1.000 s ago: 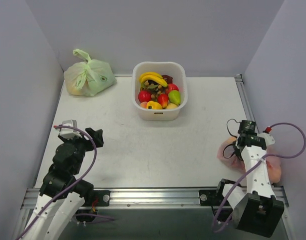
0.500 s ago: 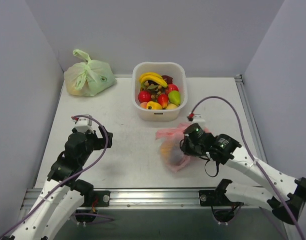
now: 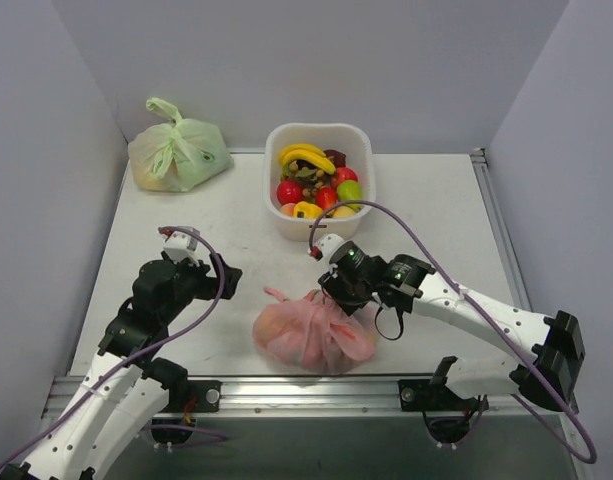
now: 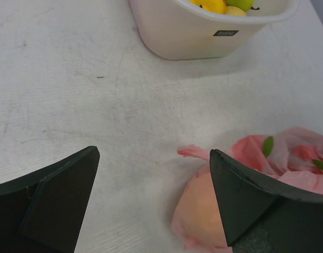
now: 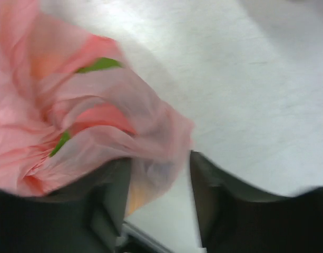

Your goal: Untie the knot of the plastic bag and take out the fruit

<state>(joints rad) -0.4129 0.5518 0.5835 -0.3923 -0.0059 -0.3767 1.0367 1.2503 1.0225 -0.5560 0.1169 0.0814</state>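
The pink plastic bag [image 3: 311, 338] lies on the table near the front middle, crumpled and bulging. Fruit shows through it: a yellow-orange round one [image 4: 201, 208] at its left end, and green leaves [image 5: 98, 65]. Its gathered top, where the knot sits, is under my right gripper [image 3: 334, 293], so I cannot make the knot out. My right gripper [image 5: 160, 158] is open, and loose pink plastic lies beyond one finger and the gap. My left gripper [image 3: 226, 278] stands wide open left of the bag. In the left wrist view the left gripper [image 4: 153, 153] frames bare table and the bag's left edge.
A white basket [image 3: 319, 228] full of fruit stands behind the bag, and its near wall [image 4: 193, 45] shows in the left wrist view. A tied pale green bag [image 3: 181, 152] lies at the back left. Grey walls close three sides. A metal rail [image 3: 306, 385] runs along the front.
My right arm swung from the right front edge to the middle, bringing the pink bag along, and its jaws have opened. My left gripper moved slightly right, toward the bag.
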